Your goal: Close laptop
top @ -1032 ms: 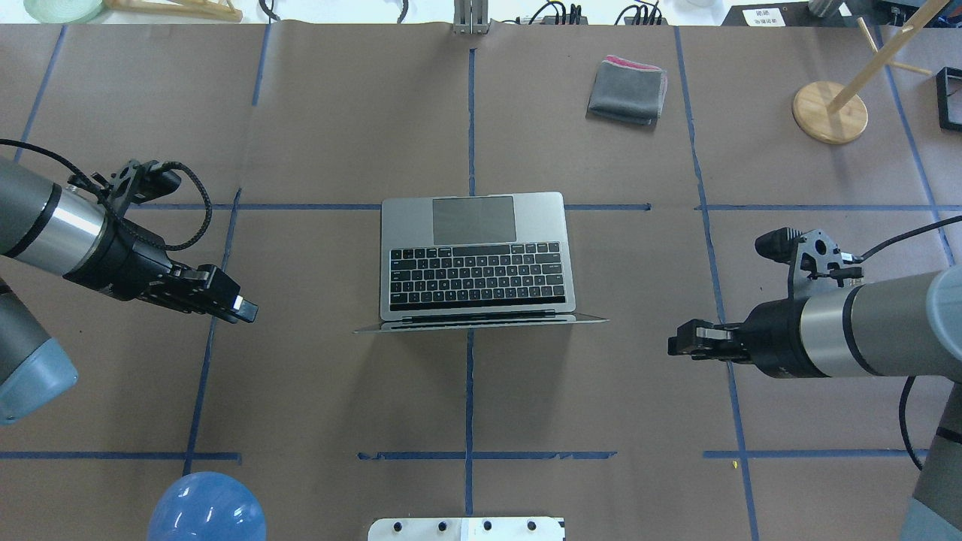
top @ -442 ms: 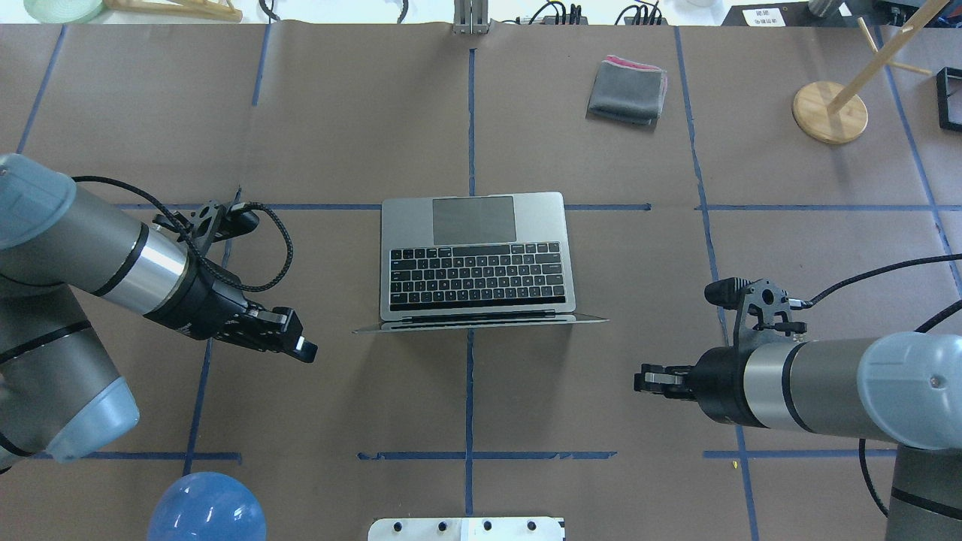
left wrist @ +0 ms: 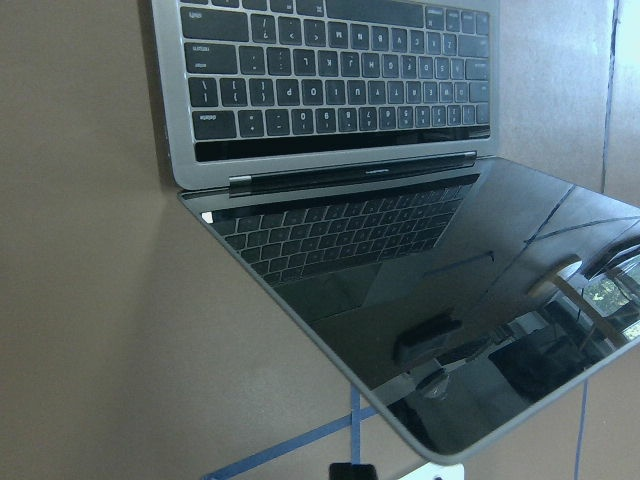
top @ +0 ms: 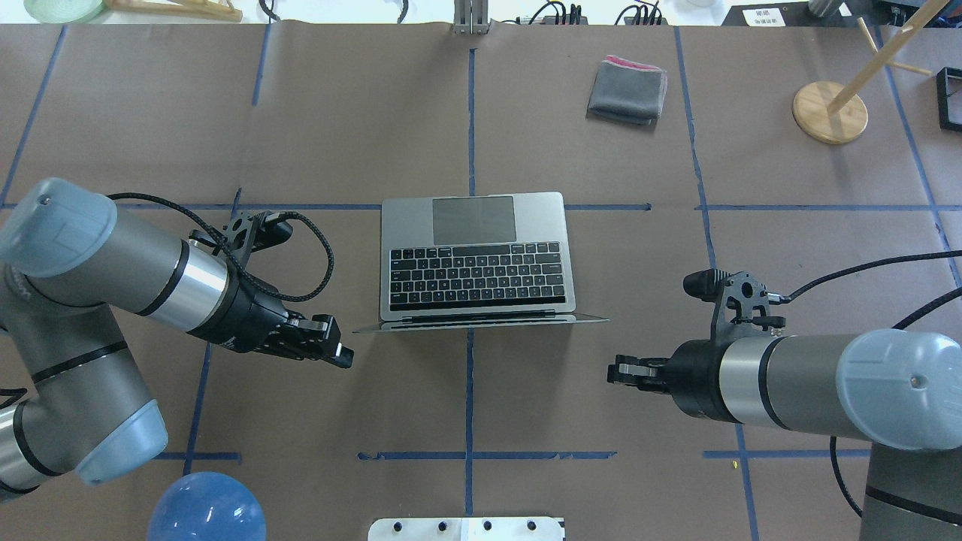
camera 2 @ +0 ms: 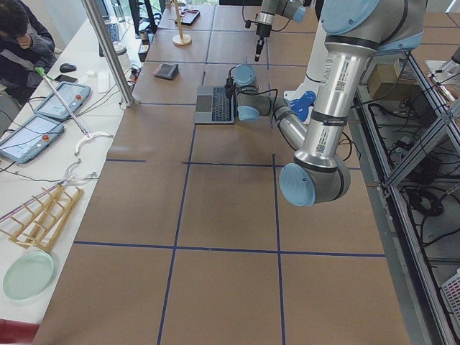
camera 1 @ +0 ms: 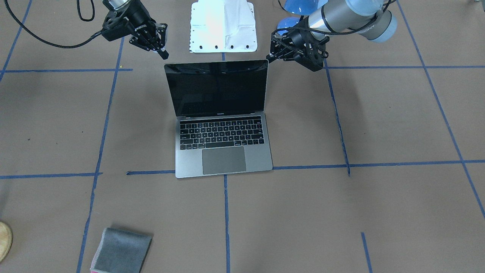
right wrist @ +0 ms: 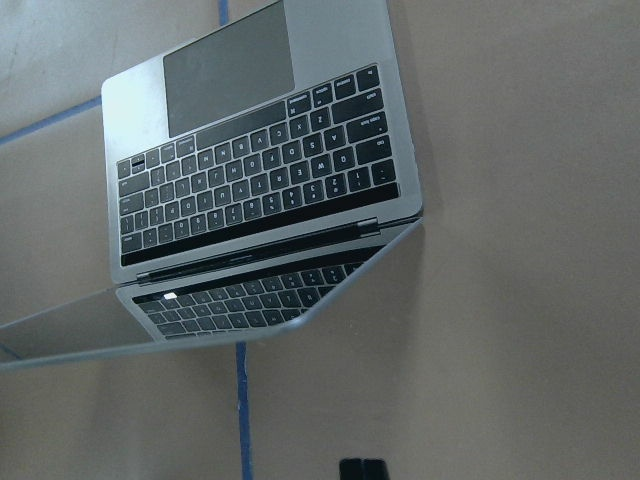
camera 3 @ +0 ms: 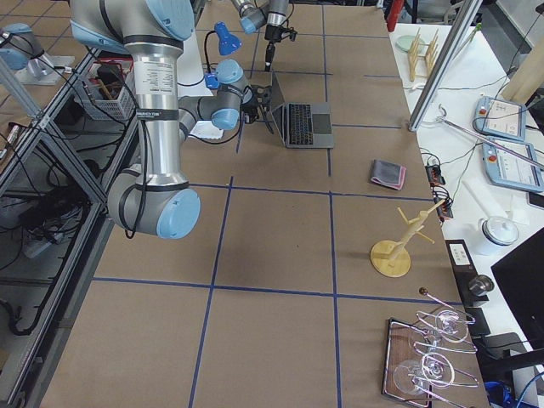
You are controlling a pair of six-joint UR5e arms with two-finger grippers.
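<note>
The laptop (top: 477, 255) stands open in the middle of the table, with its keyboard up and its black screen (camera 1: 218, 89) facing away from me. Its lid edge (top: 481, 323) is on my side. My left gripper (top: 342, 357) is shut and empty, just left of the lid's corner and a little behind it, apart from it. My right gripper (top: 615, 370) is shut and empty, just right of the lid's other corner, also apart. The left wrist view shows the screen (left wrist: 450, 300) close up, and the right wrist view shows the keyboard (right wrist: 260, 190).
A folded grey cloth (top: 627, 90) lies at the far right. A wooden stand (top: 829, 111) is further right. A blue ball (top: 207, 507) and a white base plate (top: 466, 528) are at the near edge. An operator (camera 2: 21, 43) sits at the side bench.
Both arms have swung inward and toward my side of the table, bringing the grippers close to the lid's two corners. The laptop has not moved.
</note>
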